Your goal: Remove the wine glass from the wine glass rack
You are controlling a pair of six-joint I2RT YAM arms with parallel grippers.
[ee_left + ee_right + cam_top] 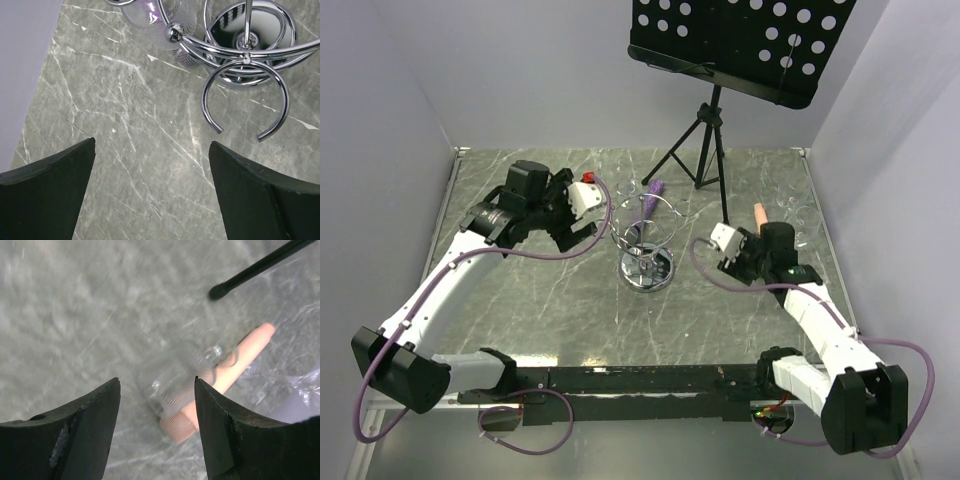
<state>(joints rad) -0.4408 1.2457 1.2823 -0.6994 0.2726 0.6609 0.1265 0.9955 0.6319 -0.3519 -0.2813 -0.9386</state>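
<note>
The chrome wine glass rack [647, 262] stands mid-table on its disc base. A clear wine glass hangs at its far side. In the left wrist view the rack's loops [246, 95] and the glass bowl [152, 17] lie ahead of my fingers. My left gripper [578, 236] is open and empty, left of the rack. My right gripper [757, 236] is open, right of the rack, over a clear glass and a peach microphone [200, 390] lying on the table. That glass sits just beyond my fingertips [202, 390], and I cannot see any contact.
A black tripod music stand [705, 140] stands behind the rack; one foot [217, 291] shows in the right wrist view. More clear glasses [800, 215] lie at the right rear. A small red piece [587, 179] sits by the left wrist.
</note>
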